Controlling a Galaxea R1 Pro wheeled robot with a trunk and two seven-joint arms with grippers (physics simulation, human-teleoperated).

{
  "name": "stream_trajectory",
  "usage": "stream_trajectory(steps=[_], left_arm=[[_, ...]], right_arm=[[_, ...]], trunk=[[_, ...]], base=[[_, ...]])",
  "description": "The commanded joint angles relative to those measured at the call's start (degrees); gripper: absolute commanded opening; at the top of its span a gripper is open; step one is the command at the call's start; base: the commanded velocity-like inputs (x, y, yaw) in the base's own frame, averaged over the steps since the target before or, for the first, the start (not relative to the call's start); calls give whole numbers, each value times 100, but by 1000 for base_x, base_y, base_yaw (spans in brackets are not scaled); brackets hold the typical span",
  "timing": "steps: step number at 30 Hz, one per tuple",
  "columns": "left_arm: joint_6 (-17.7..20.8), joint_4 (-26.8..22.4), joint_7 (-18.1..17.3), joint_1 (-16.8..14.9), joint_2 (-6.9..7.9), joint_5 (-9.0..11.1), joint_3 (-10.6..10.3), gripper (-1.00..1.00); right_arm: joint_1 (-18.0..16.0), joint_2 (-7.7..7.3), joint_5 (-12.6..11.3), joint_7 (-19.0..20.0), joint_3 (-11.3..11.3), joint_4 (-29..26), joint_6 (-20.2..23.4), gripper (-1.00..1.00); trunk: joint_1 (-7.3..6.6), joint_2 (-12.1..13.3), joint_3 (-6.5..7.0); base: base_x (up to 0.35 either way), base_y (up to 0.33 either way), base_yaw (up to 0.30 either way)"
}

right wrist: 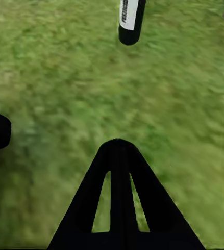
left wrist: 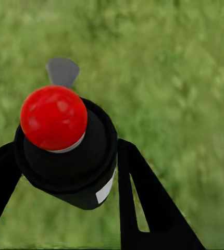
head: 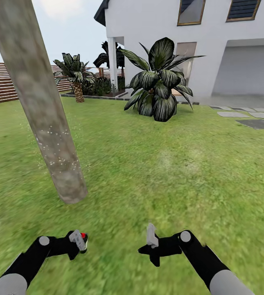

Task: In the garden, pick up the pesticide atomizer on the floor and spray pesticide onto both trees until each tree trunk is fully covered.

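Left gripper [left wrist: 65, 172] around atomizer [left wrist: 65, 151], low

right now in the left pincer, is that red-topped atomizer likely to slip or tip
The atomizer looks rigid and smooth, so it could slide. The left pincer fingers flank its black round body, so it probably stays put. Its red ball top might make it top-heavy.

The tree trunk [head: 46, 119] ahead of the left claw [left wrist: 65, 172] shows mottled, rough-looking matt bark dotted with fine white specks. Between that claw's matt black fingers [left wrist: 148, 208], the atomizer [left wrist: 67, 151] looks like smooth black plastic, with 1 glossy red cap [left wrist: 53, 117]. The grass [head: 168, 172] beneath is matt.
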Motion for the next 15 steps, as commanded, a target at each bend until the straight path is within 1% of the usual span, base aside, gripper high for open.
stream_trajectory(steps=[1,2,3,4,5,6,7,8,9,10,11,12,13,14,15], left_arm=[[-24,134,261,3,4,31,196,-100],[-41,306,560,4,-1,68,375,-100],[-57,562,1015,5,-24,152,620,-100],[-81,781,1569,5,-50,320,909,-100],[-137,889,1982,5,-69,481,1091,-100],[-224,986,2342,5,-86,670,1207,-100],[-345,1143,2718,5,-99,949,1278,-100],[-403,1291,2944,5,-109,1156,1302,-100],[-449,1538,3214,5,-127,1407,1320,-100],[-470,1751,3377,5,-135,1515,1324,-100],[-482,1951,3511,5,-153,1570,1326,-100],[-486,2068,3595,5,-172,1600,1327,-100],[-483,2149,3641,5,-186,1637,1333,-100],[-477,2200,3666,5,-190,1733,1339,-100],[-477,2231,3677,7,-192,1858,1338,-100]], right_arm=[[0,4,-16,-186,-20,261,-2,-100],[0,8,-31,-480,-29,477,-1,-100],[0,13,-47,-954,-30,710,-5,-100],[0,22,-67,-1516,-27,927,-7,-100],[0,35,-138,-1962,-28,1091,-8,-100],[0,54,-345,-2408,-31,1281,-8,-100],[0,81,-848,-3054,-37,1568,-8,-100],[0,95,-1330,-3560,-45,1753,-12,-100],[0,99,-2018,-4195,-54,1986,-33,-100],[4,88,-2351,-4481,-57,2143,-79,100],[8,70,-2533,-4634,-63,2289,-185,100],[13,60,-2626,-4719,-66,2452,-367,100],[15,56,-2674,-4803,-67,2627,-592,100],[21,52,-2698,-4947,-71,2763,-788,100],[23,37,-2708,-5122,-74,2844,-889,100]], trunk=[[0,0,0],[0,0,0],[0,0,0],[0,0,0],[0,0,0],[0,0,0],[0,0,0],[0,0,0],[0,0,0],[0,0,0],[0,0,0],[0,0,0],[0,0,0],[0,0,0],[0,0,0]], base=[[0,0,0],[0,0,0],[0,0,0],[0,0,0],[0,0,0],[0,0,0],[0,0,0],[0,0,0],[0,0,0],[0,0,0],[0,0,0],[0,0,0],[0,0,0],[0,0,0],[0,0,0]])
